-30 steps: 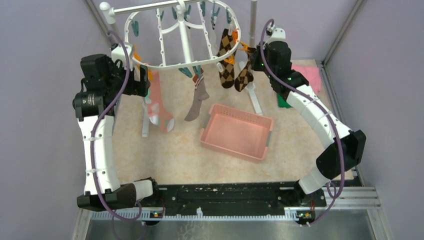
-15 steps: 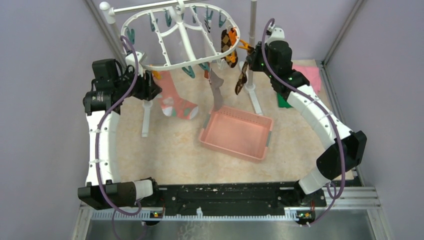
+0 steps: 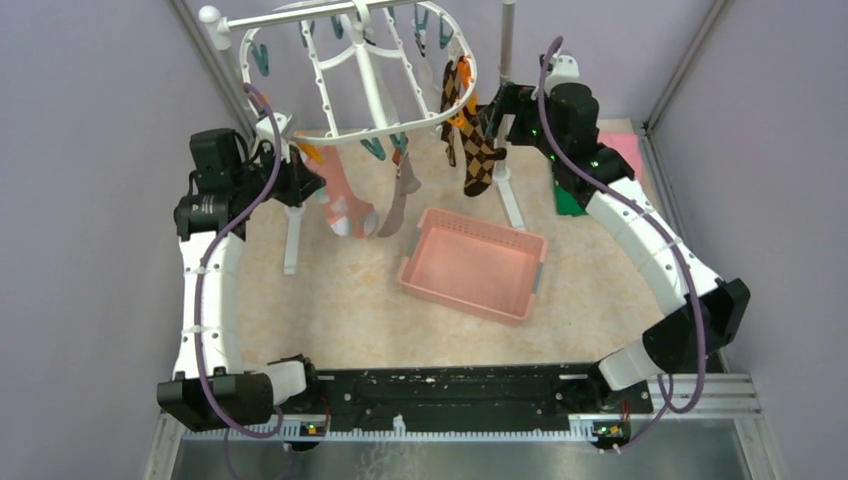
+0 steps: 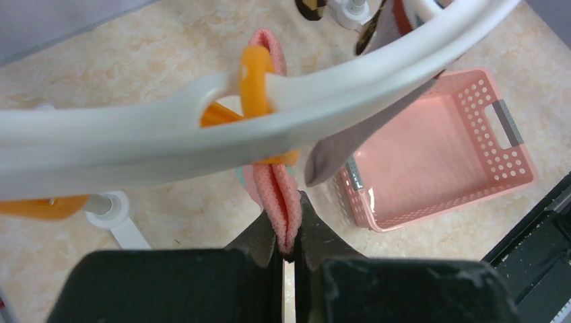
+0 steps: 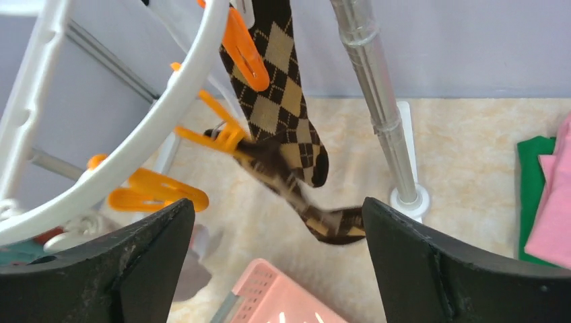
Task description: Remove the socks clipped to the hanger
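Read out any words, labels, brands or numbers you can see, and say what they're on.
None can be read.
Left arm's motor housing: a faint pale mark, too small to read.
The hanger, socks and pink basket show no print.

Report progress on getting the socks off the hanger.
Done: nothing; the pink basket holds no socks. In hand: left gripper shut on the pink sock, which hangs from an orange clip; right gripper open by the diamond-patterned socks. Left: all of these, plus the grey sock.
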Robot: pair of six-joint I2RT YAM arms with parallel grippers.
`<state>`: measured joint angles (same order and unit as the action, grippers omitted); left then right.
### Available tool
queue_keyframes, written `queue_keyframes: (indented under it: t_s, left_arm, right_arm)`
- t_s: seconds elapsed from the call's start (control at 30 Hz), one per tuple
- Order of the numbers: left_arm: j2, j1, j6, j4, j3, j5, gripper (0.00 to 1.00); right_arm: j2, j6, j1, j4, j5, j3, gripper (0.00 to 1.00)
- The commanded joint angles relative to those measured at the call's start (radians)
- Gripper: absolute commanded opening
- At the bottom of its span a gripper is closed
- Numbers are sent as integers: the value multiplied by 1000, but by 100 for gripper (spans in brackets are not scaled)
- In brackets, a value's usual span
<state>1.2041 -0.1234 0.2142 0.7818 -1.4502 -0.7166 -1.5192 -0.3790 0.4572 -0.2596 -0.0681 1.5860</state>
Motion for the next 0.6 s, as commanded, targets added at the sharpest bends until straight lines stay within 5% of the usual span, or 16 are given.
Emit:
queue_keyframes:
  t_s: [0.0, 0.37, 0.57]
  left_arm:
    - [-51, -1, -2, -50, -21, -80, 0]
    - [-109, 0, -152, -145, -6, -167, 8]
    - [-122, 2, -212, -183, 23, -200, 7]
  right_arm:
    - [185, 5, 19, 48, 10, -78, 99]
    - [300, 199, 528, 174, -190, -243, 99]
    - [208, 256, 607, 306, -154, -282, 99]
